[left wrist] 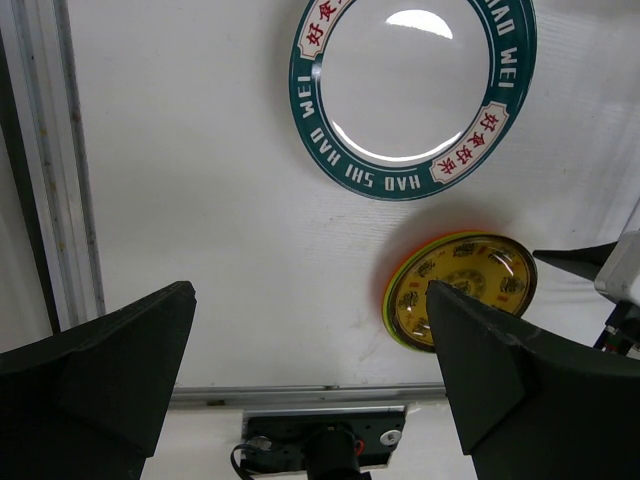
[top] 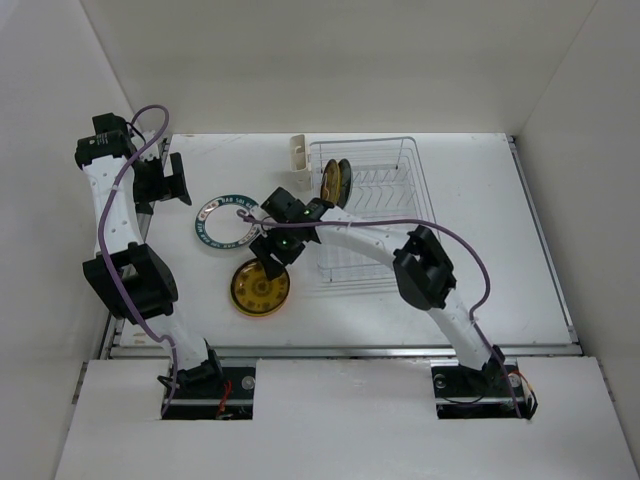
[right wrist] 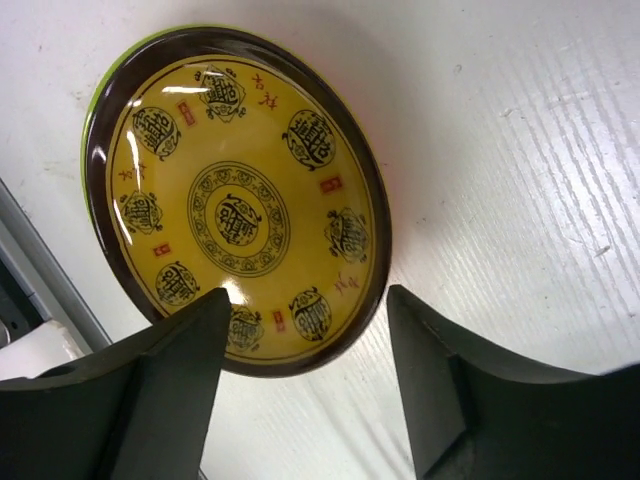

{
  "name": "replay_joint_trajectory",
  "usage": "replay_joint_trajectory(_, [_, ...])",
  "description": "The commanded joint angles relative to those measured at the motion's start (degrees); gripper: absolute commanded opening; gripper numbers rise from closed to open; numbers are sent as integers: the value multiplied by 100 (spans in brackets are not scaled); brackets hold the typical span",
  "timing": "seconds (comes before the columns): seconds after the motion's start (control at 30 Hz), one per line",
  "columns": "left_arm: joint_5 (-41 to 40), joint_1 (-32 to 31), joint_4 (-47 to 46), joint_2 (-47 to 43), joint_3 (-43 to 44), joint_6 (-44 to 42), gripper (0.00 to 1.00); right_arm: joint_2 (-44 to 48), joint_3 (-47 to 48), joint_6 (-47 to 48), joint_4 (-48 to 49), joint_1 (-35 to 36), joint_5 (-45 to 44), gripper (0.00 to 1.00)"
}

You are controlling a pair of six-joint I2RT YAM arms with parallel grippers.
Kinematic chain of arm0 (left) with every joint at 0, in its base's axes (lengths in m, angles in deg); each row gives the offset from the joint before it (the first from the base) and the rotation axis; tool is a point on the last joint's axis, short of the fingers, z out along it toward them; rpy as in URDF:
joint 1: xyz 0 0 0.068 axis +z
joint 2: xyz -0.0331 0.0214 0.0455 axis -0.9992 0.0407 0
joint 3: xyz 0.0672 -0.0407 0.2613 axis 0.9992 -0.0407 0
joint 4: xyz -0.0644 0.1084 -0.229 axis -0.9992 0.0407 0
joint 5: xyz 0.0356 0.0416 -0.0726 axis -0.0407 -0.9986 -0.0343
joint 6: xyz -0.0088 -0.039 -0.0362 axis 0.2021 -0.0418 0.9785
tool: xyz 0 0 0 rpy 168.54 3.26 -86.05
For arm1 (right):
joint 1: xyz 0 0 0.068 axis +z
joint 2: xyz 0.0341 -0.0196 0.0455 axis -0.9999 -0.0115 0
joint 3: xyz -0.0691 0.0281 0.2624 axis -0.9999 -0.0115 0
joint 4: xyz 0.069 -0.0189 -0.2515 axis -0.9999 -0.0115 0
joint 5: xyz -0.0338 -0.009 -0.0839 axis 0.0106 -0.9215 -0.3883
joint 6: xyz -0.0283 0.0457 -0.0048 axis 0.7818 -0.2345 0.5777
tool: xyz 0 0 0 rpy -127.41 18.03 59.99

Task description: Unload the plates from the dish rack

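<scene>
A robot lab cell. White walls (top: 330, 60) box in a white table (top: 500, 220) (left arm (top: 115, 215) and right arm (top: 425, 270) bolted on).

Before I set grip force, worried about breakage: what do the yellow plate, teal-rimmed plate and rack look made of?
Yellow plate: glossy, with a sharp light glint; glazed ceramic or melamine, can't tell which. Teal-rimmed plate: same hard gloss, with a bright reflection at its centre; likewise either. Rack: thin white wires, probably coated metal.

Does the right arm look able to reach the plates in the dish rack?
Probably yes. The right gripper is open and empty above the yellow plate, left of the dish rack; the standing plates sit at the rack's left end, with nothing between.
</scene>
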State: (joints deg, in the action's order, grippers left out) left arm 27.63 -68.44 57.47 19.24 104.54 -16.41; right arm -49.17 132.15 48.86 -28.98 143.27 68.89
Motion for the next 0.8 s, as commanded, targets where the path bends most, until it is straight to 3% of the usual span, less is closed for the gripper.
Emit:
replay_joint_trajectory(0.0, [29,29,115,-235,56,-2,100,630,287,68,36,47,-128,71])
replay_joint_trajectory(0.17, [29,29,115,-235,117,-2,100,991,567,-71,36,-241,-522,77])
replay_joint_trajectory(0.23, [29,29,115,-235,117,-2,100,1307,568,-587,237,-453,-794,77])
replay_joint_trajectory(0.37, [-23,29,115,-235,117,-55,100,1809,568,-1598,589,-1191,-1725,77])
replay_joint_trajectory(0.43, [-23,29,115,-235,117,-55,100,1923,620,-1882,642,-1543,-2638,77])
replay_joint_trajectory(0.53, [-23,29,115,-235,117,-55,100,1924,699,-2120,642,-1920,-3378,68])
replay_joint_trajectory(0.63, [-76,29,63,-235,64,-55,100,1635,937,-2278,581,-2245,-3450,56])
replay_joint_trajectory(0.77, [-76,29,63,-235,64,-55,100,1221,1192,-2349,528,-2439,-3460,52])
